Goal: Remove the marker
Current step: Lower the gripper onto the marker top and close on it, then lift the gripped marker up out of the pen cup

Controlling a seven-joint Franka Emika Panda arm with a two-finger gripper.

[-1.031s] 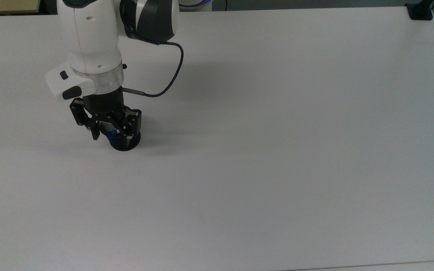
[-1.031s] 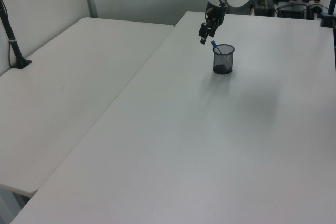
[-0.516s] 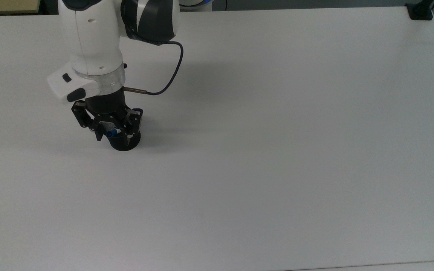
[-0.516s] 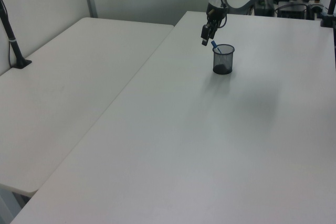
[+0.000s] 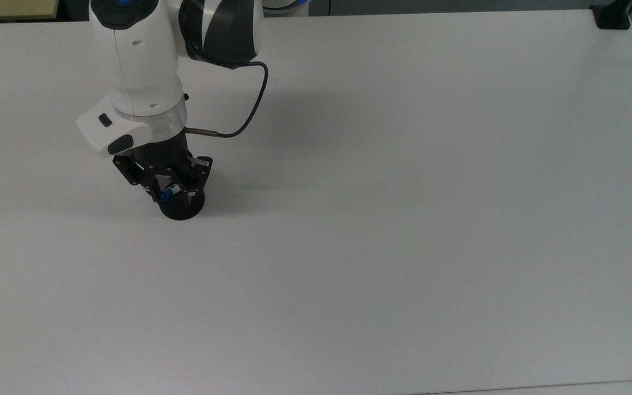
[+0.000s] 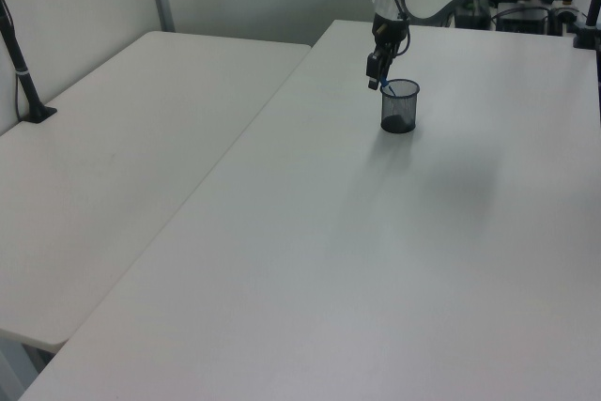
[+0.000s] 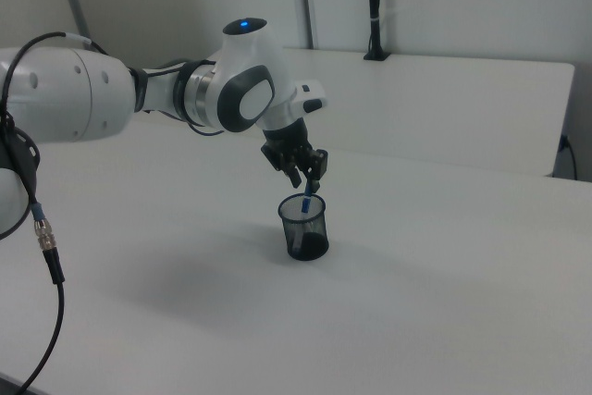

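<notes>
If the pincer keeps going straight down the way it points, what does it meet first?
Most likely the blue cap of the white-barrelled marker leaning in the black mesh cup; the pincer's fingertips are already down around the cap, though depth is uncertain.

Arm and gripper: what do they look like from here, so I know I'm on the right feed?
The arm has glossy white shells with dark grey joint sections and a lit blue dot on top of one joint. A thin dark cable loops from the wrist. The gripper is black, with bare metal screws, below a clear ring and a white flange carrying dark buttons.
</notes>
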